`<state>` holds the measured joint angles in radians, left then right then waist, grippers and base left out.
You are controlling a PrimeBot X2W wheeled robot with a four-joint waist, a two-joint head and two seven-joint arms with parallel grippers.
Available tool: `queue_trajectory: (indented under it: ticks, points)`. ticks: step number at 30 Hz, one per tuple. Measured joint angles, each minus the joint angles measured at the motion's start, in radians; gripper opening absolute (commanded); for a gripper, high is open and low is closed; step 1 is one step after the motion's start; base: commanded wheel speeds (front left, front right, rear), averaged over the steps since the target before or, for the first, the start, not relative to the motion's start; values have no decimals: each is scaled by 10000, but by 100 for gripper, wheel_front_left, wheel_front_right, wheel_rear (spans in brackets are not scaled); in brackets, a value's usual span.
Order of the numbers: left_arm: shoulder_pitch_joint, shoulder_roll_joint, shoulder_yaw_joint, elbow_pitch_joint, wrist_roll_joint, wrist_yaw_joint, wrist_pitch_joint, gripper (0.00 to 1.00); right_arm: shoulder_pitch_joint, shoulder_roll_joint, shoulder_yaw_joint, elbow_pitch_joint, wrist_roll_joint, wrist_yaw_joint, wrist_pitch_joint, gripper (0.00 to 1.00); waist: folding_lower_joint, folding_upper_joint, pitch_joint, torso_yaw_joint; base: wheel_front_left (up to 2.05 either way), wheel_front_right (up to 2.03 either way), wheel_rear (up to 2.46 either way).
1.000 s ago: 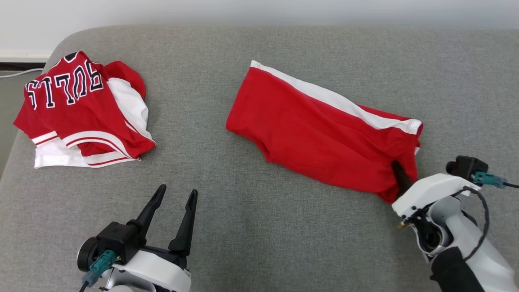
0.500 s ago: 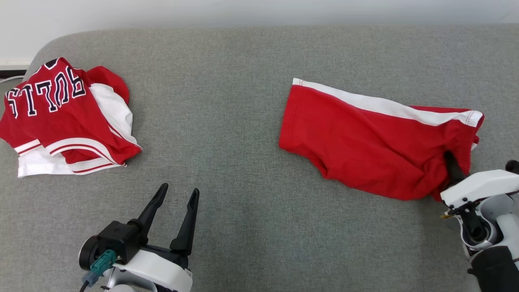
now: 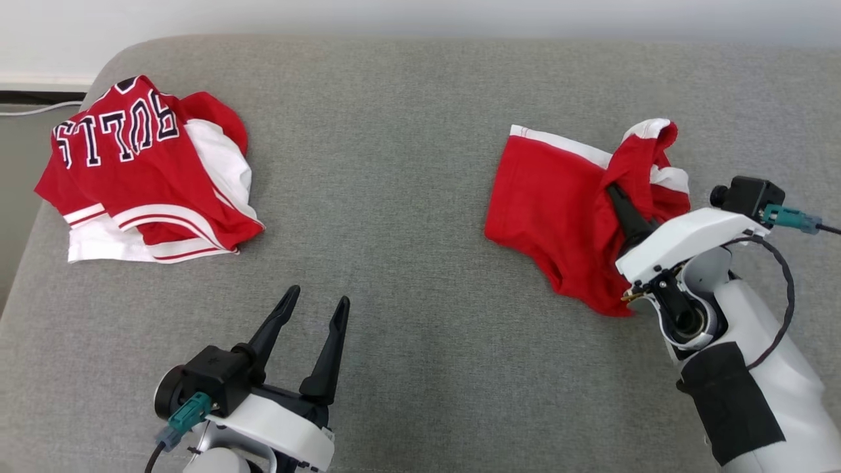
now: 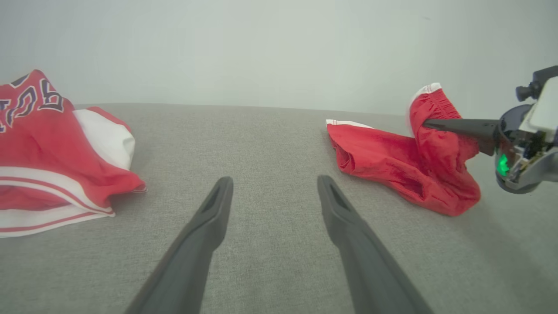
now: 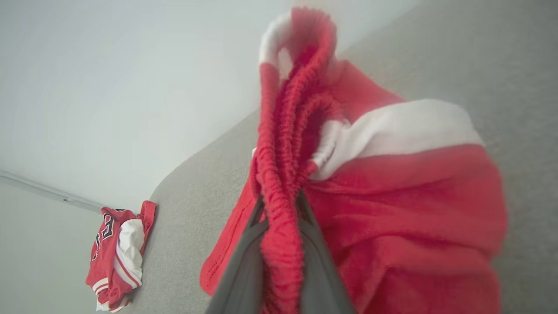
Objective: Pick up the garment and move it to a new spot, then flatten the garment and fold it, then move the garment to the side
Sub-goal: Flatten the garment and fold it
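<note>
The garment is a pair of red shorts (image 3: 558,217) with a white side stripe, lying on the right of the grey cushion (image 3: 407,197). My right gripper (image 3: 614,194) is shut on the elastic waistband and holds that end raised and bunched, while the leg end rests on the cushion. The right wrist view shows the gathered waistband pinched between the dark fingers (image 5: 244,261), with the shorts (image 5: 414,196) draped over them. From the left wrist view the shorts (image 4: 392,161) hang from the right gripper (image 4: 429,124). My left gripper (image 3: 317,295) (image 4: 274,179) stands open over bare cushion at the lower left.
A crumpled red and white jersey (image 3: 138,177) (image 4: 43,152) (image 5: 115,257) with dark lettering lies at the cushion's far left. The cushion's rounded corner and left edge (image 3: 39,217) drop off beside it. A pale wall (image 3: 420,16) runs behind.
My right gripper has lifted the waistband end up and toward the middle, so the flat shorts now bunch and fold over. The head camera shifted. The left gripper kept its place.
</note>
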<state>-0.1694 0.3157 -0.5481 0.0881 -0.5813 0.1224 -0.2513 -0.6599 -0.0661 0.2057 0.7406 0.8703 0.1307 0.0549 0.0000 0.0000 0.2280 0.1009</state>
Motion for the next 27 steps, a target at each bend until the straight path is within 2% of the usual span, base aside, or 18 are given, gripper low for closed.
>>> queue_trajectory:
  ticks: [3, 11, 16, 17, 18, 19, 27]
  points:
    - [-74, -140, -65, 81, 8, -90, 0, 100, -529, -4, 111, 566, -100, -2, -142, 0, 0, 0, 52, 266, 0, 0, 0]
    - [-239, -428, -155, 305, 205, -267, 0, 100, -1472, 12, 1845, 1691, 934, -2, -612, 0, 0, 0, 155, 859, 0, 0, 0]
    - [-243, -506, -169, 426, 282, -428, 0, 100, -1773, 0, 2445, 2452, 1358, -2, -959, 0, 0, 0, 211, 1019, 0, 0, 0]
    - [-244, -518, -169, 451, 301, -430, 0, 100, -1815, -8, 2594, 2537, 1457, -2, -1039, 22, 0, 0, 217, 1042, 0, 0, 0]
    - [-244, -535, -167, 479, 336, -435, 0, 100, -1853, -15, 2767, 2589, 1595, -2, -1089, 82, 0, 0, 219, 1059, 0, 0, 0]
    - [-244, -550, -161, 500, 368, -435, 0, 100, -1919, -10, 2963, 2661, 1714, -2, -1127, 100, 0, 0, 217, 1060, 0, 0, 0]
    - [-244, -732, -100, 566, 464, -525, 0, 100, -2219, -13, 4172, 2475, 2130, -2, -2205, 100, 0, 0, 160, 922, 0, 0, 0]
